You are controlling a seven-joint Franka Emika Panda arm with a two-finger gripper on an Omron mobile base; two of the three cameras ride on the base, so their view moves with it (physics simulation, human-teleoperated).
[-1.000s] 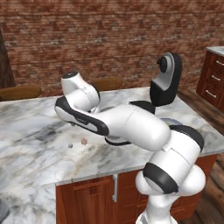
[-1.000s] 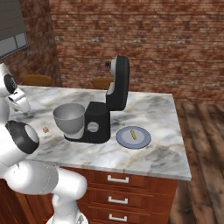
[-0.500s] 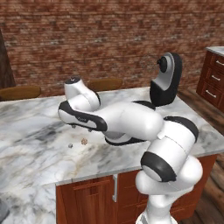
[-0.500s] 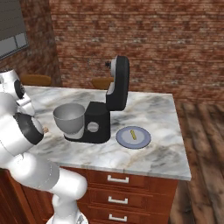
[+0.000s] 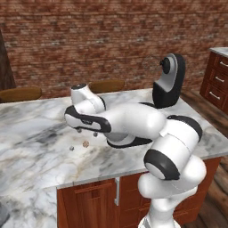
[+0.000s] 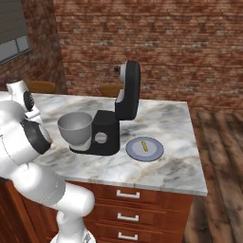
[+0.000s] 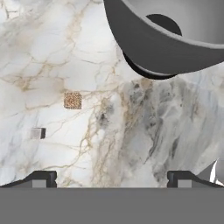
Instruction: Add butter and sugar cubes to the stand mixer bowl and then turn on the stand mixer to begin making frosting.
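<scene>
two sugar cubes (image 7: 72,100), one stand mixer bowl (image 6: 75,127), one butter (image 6: 144,145), one plate (image 6: 156,153)

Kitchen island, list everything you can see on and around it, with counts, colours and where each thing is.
Sugar cubes: two, one brownish, one whitish-grey, on the marble near the bowl.
Bowl: one, grey metal, on the mixer's base.
Mixer: one, black with a round grey knob, head tilted up, mid-counter.
Plate: one, grey-blue, right of the mixer.
Butter: one, pale yellow, on the plate.
Counter: one, white-grey marble over red-brown drawers.
Chairs: two, brown, behind the counter.
Brick wall: red-brown, at the back.
Gripper: one, dark fingertips spread wide, above the marble beside the cubes.
</scene>
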